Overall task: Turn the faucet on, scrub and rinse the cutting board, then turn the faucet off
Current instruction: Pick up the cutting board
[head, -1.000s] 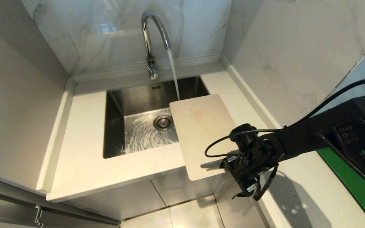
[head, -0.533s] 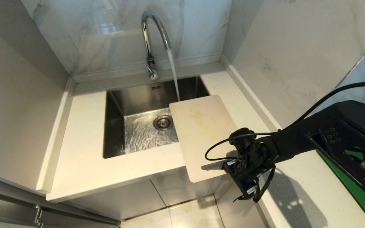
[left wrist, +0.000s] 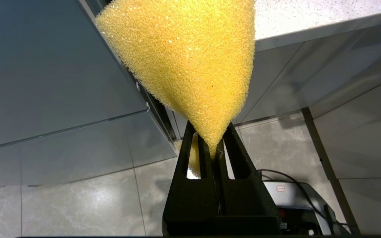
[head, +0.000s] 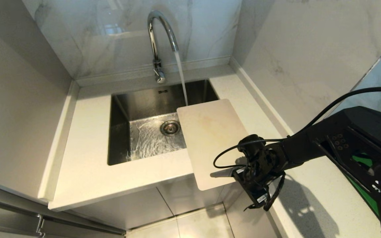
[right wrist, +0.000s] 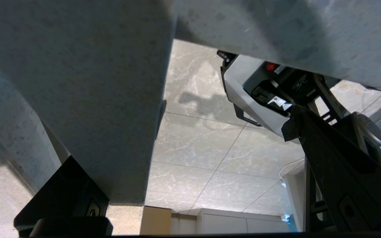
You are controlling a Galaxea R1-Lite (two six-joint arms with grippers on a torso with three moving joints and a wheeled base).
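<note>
The chrome faucet is running, and its stream falls into the sink just past the far left corner of the cutting board. The beige board lies flat to the right of the sink, overhanging the basin and the counter's front edge. My right gripper stands open at the board's near right corner. In the right wrist view its fingers are wide apart and a pale slab sits close against one side. My left gripper is outside the head view, low by the cabinets, shut on a yellow sponge.
The steel sink is set in a white counter, with marble walls close behind and to the right. The faucet's small lever is at its base. Tiled floor shows below the counter's front edge.
My right arm has swung in slightly while its gripper stays at the board's near corner. The board's near end has shifted a touch. Water keeps running.
</note>
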